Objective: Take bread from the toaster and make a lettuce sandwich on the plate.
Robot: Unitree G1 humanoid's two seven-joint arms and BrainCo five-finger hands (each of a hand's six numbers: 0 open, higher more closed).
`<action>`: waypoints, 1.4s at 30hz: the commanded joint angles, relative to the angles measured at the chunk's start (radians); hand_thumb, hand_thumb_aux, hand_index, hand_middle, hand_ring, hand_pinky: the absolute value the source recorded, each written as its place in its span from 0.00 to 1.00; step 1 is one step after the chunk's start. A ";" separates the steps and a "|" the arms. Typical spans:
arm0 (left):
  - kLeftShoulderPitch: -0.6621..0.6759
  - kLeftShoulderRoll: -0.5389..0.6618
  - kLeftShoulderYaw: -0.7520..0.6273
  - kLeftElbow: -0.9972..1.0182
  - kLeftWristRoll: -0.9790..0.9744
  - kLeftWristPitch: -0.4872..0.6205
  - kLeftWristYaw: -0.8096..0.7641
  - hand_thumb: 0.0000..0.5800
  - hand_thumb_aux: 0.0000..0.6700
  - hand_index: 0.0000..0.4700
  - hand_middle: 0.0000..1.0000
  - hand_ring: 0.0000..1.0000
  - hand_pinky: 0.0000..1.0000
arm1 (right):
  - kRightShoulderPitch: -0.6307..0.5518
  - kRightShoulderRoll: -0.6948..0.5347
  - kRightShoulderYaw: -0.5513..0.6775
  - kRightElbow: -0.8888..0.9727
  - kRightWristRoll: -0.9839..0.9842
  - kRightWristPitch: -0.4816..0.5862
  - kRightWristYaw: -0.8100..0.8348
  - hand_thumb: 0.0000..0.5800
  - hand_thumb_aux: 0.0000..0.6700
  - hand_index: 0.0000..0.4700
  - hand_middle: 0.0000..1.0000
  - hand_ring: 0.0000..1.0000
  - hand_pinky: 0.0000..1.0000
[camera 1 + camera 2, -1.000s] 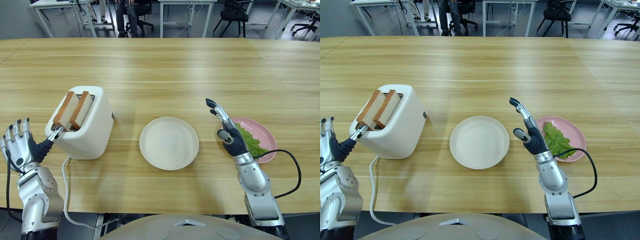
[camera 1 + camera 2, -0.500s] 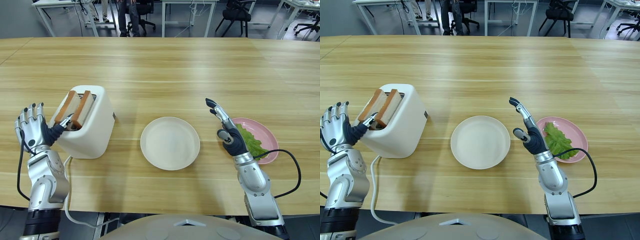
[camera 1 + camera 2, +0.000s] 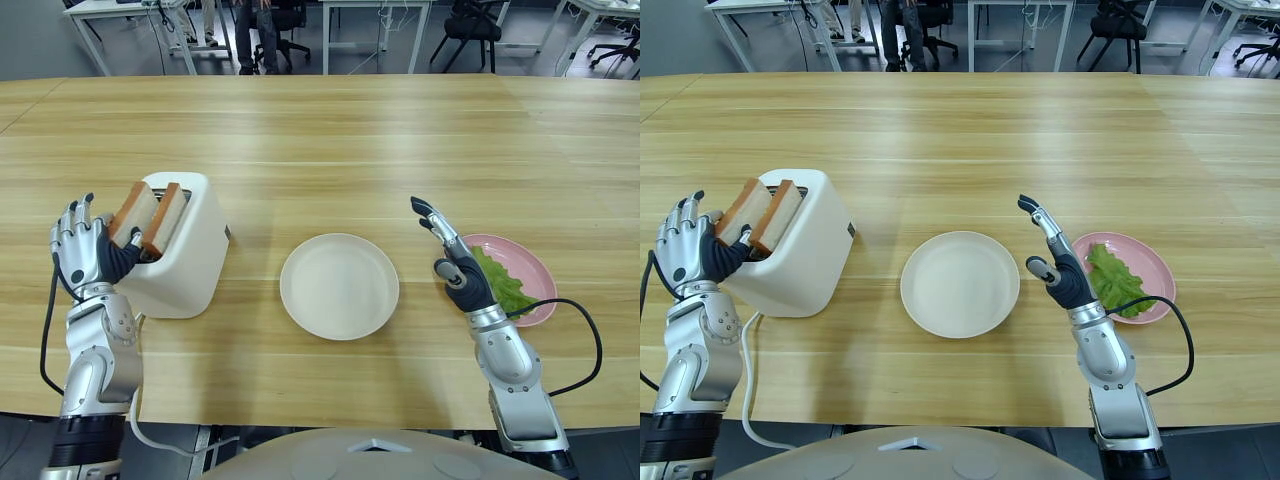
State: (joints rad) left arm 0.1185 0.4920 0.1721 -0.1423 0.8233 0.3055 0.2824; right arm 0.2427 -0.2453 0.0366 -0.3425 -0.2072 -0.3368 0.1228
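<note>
A white toaster (image 3: 185, 250) stands on the wooden table at the left, with two bread slices (image 3: 148, 215) sticking up out of its slots. My left hand (image 3: 88, 250) is raised just left of the toaster, fingers spread and open, its thumb close to the left slice (image 3: 740, 210). An empty white plate (image 3: 339, 300) lies in the middle. My right hand (image 3: 450, 262) hovers open between that plate and a pink plate (image 3: 538, 275), which holds a green lettuce leaf (image 3: 502, 285).
The toaster's white cord (image 3: 128, 345) runs over the table's front edge by my left arm. A black cable (image 3: 590, 340) loops beside my right forearm. The wide far half of the table is bare wood; desks and chairs stand beyond it.
My left hand has moved right, to the toaster's left slice. The right hand has stayed where it was.
</note>
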 commanded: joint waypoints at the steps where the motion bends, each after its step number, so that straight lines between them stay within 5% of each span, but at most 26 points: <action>1: 0.001 -0.020 0.013 -0.026 -0.037 -0.044 0.038 1.00 1.00 0.98 0.00 0.00 0.00 | 0.008 -0.013 0.009 -0.008 -0.016 0.005 0.014 0.00 0.00 0.00 0.00 0.00 0.00; 6: -0.006 -0.046 0.065 -0.084 -0.115 -0.116 0.085 1.00 1.00 0.98 0.00 0.00 0.00 | 0.009 -0.035 0.015 -0.005 -0.077 0.014 0.008 0.00 0.00 0.00 0.00 0.00 0.00; 7: -0.009 -0.052 0.077 -0.098 -0.134 -0.133 0.090 1.00 1.00 0.98 0.25 0.25 0.25 | 0.003 -0.037 0.012 -0.006 -0.092 0.030 0.004 0.00 0.00 0.00 0.00 0.00 0.00; 8: -0.010 -0.057 0.087 -0.108 -0.154 -0.149 0.092 1.00 1.00 0.98 0.25 0.25 0.25 | -0.004 -0.039 0.009 -0.006 -0.102 0.046 0.004 0.00 0.00 0.00 0.00 0.00 0.00; 9: -0.013 -0.067 0.099 -0.116 -0.184 -0.167 0.091 1.00 1.00 0.98 0.56 0.56 0.56 | -0.010 -0.045 0.007 -0.005 -0.109 0.058 0.008 0.00 0.00 0.00 0.00 0.00 0.00; 10: -0.016 -0.077 0.112 -0.127 -0.213 -0.183 0.089 1.00 1.00 0.98 0.56 0.56 0.56 | -0.018 -0.053 0.004 0.000 -0.117 0.064 0.011 0.00 0.00 0.00 0.00 0.00 0.00; 11: -0.018 -0.085 0.124 -0.137 -0.242 -0.204 0.089 1.00 1.00 0.98 0.96 0.96 0.96 | -0.027 -0.063 0.001 0.005 -0.124 0.062 0.013 0.00 0.00 0.00 0.00 0.00 0.00; 12: -0.019 -0.091 0.133 -0.143 -0.260 -0.220 0.088 1.00 1.00 0.98 1.00 1.00 1.00 | -0.033 -0.070 -0.002 0.008 -0.129 0.061 0.012 0.00 0.00 0.00 0.00 0.00 0.00; 23: -0.051 -0.151 0.238 -0.241 -0.463 -0.362 0.069 1.00 1.00 0.98 1.00 1.00 1.00 | -0.099 -0.253 -0.037 0.125 -0.221 -0.011 0.033 0.00 0.00 0.00 0.00 0.00 0.00; 31: -0.094 -0.199 0.271 -0.473 -0.603 -0.334 -0.002 1.00 1.00 0.98 1.00 1.00 1.00 | -0.210 -0.563 -0.004 0.438 -0.639 0.058 -0.134 0.00 0.00 0.00 0.00 0.00 0.00; 37: -0.127 -0.320 0.014 -0.670 -0.671 -0.168 -0.120 1.00 1.00 0.98 1.00 1.00 1.00 | -0.243 -0.679 0.072 0.576 -0.835 0.115 -0.257 0.00 0.00 0.00 0.00 0.00 0.00; 42: -0.088 -0.326 -0.241 -0.637 -0.683 -0.081 -0.281 1.00 1.00 0.98 1.00 1.00 1.00 | -0.232 -0.732 0.106 0.630 -0.861 0.128 -0.267 0.00 0.00 0.00 0.00 0.00 0.00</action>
State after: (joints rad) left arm 0.0144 0.1456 0.0001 -0.8051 0.1543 0.1882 0.0718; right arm 0.0006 -0.9621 0.1224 0.2726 -1.0681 -0.2047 -0.1463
